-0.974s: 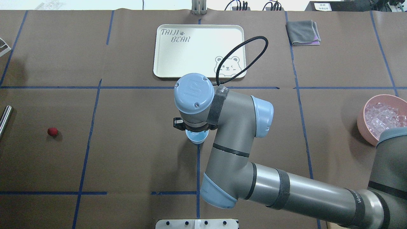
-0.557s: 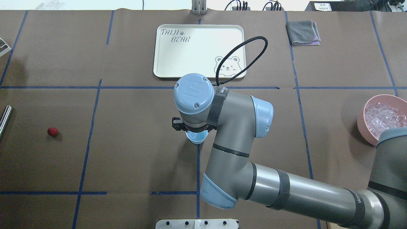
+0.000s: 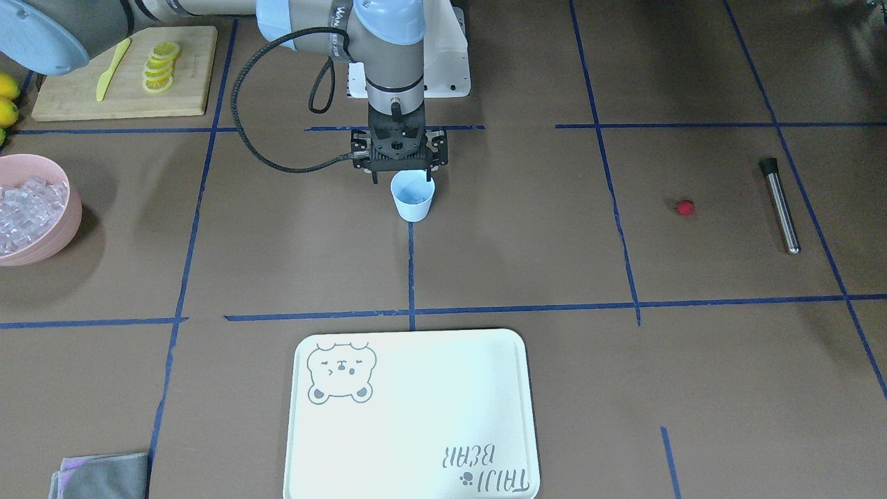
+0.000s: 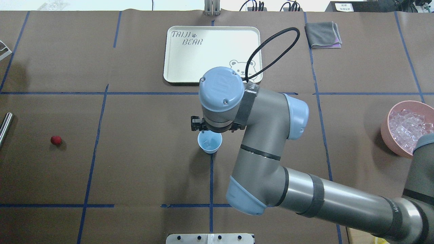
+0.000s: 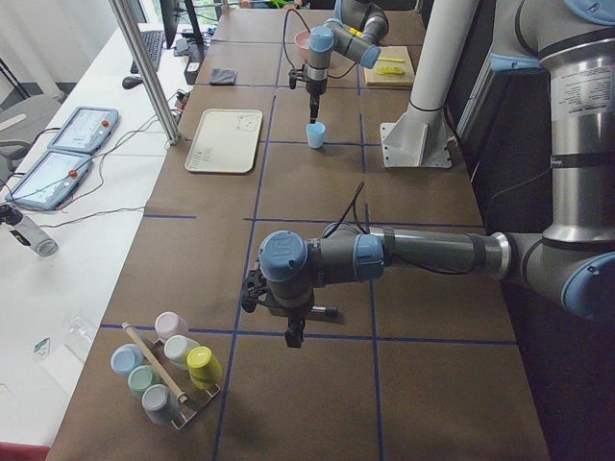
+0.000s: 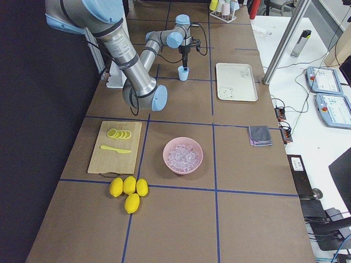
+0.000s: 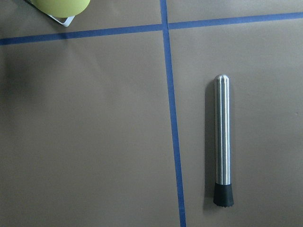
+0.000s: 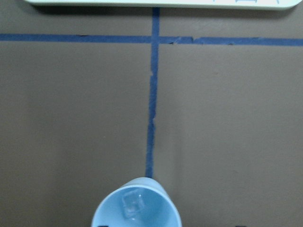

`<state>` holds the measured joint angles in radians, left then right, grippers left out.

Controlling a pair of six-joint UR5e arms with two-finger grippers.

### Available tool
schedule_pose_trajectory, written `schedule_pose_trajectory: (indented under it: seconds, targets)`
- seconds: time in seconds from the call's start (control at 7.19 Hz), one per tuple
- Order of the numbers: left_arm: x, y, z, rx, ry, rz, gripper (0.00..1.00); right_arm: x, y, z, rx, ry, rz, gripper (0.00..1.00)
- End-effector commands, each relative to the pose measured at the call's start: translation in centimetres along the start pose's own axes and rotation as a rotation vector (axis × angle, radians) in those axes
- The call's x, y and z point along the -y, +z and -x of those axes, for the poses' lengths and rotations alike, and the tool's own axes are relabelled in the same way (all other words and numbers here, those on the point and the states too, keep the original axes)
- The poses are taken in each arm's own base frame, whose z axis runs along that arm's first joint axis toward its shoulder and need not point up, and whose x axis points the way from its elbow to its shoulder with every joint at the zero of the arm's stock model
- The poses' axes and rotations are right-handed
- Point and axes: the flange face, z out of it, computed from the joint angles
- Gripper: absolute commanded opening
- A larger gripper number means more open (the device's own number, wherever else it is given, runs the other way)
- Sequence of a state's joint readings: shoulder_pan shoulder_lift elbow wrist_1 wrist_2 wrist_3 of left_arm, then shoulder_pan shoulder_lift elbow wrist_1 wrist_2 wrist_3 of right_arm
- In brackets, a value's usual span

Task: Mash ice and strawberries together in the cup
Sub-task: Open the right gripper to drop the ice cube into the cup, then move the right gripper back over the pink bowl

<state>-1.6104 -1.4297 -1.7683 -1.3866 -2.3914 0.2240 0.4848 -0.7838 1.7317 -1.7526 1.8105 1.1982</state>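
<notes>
The pale blue cup [image 4: 210,142] stands upright at the table's middle, also seen from the front [image 3: 413,197]. One clear ice cube [image 8: 132,204] lies in it. My right gripper [image 3: 402,180] hangs open just above the cup's robot-side rim, holding nothing. The red strawberry [image 4: 56,140] lies alone far to the left, near a steel muddler [image 7: 221,142]. More ice fills the pink bowl [image 4: 390,132] at the right edge. My left gripper [image 5: 293,336] hovers over the muddler; it is open.
A white bear tray [image 4: 213,54] lies beyond the cup, a grey cloth [image 4: 323,34] at the far right. A cutting board [image 3: 83,97] with lemon slices and whole lemons [image 6: 129,189] sit near the bowl. A rack of coloured cups [image 5: 168,370] stands by the left arm.
My right wrist has shifted right and toward the tray, uncovering most of the cup's mouth. The cup and strawberry have not moved.
</notes>
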Motion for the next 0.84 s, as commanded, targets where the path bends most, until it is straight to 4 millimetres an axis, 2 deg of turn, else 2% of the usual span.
schedule_pose_trajectory:
  seconds: [0.0,0.14,0.28,0.56,0.7]
  targets:
    - [0.0,0.1,0.0,0.000,0.000,0.002,1.00,2.1,-3.0,-10.4,0.023,-0.073,0.011,0.92]
    - [0.0,0.1,0.0,0.000,0.001,0.003,1.00,2.6,-3.8,-16.4,0.013,-0.156,0.012,0.92]
    - [0.1,0.1,-0.1,0.000,0.003,0.003,1.00,3.5,-4.5,-21.3,-0.011,-0.196,0.010,0.92]
    - [0.1,0.2,-0.1,0.000,0.003,0.005,1.00,4.7,-4.2,-30.5,-0.045,-0.252,0.015,0.92]
    - [0.0,0.2,-0.1,0.000,0.002,0.004,1.00,4.5,-3.8,-35.4,-0.029,-0.281,0.007,0.92]
